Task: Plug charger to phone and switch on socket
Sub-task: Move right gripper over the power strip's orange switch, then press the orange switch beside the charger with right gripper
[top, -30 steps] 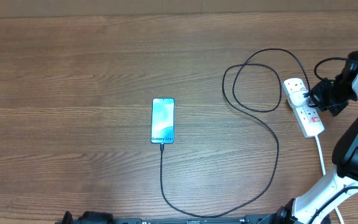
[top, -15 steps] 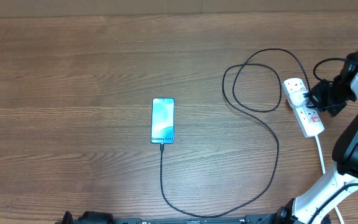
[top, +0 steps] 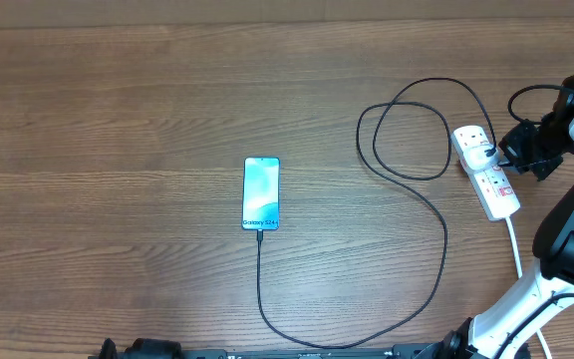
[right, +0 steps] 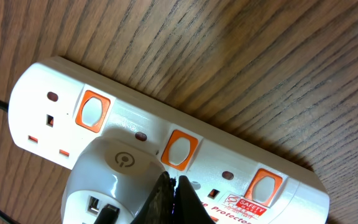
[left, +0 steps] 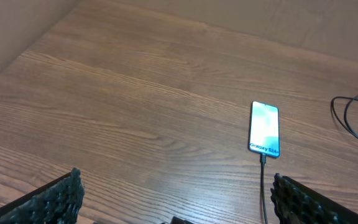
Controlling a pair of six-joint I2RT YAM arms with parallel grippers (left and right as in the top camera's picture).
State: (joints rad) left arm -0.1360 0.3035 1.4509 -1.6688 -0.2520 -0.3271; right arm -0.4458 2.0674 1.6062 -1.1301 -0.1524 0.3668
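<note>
The slim light-blue-screened phone (top: 261, 193) lies flat near the middle of the brown wooden table (top: 118, 150). The thin black charger cable (top: 445, 237) is plugged into its bottom edge. From there the cable sweeps right, loops, and ends at a white adapter (right: 114, 174) seated in the white power strip socket (top: 496, 194) by the right edge. The strip's white cord (top: 515, 249) trails toward the robot.

The right gripper (top: 514, 150) is clenched on nothing. In the right wrist view its black tips meet just below the strip's middle orange-red switch (right: 179, 150). The left gripper (left: 178, 202) hangs spread wide above the table, well apart from the phone.
</note>
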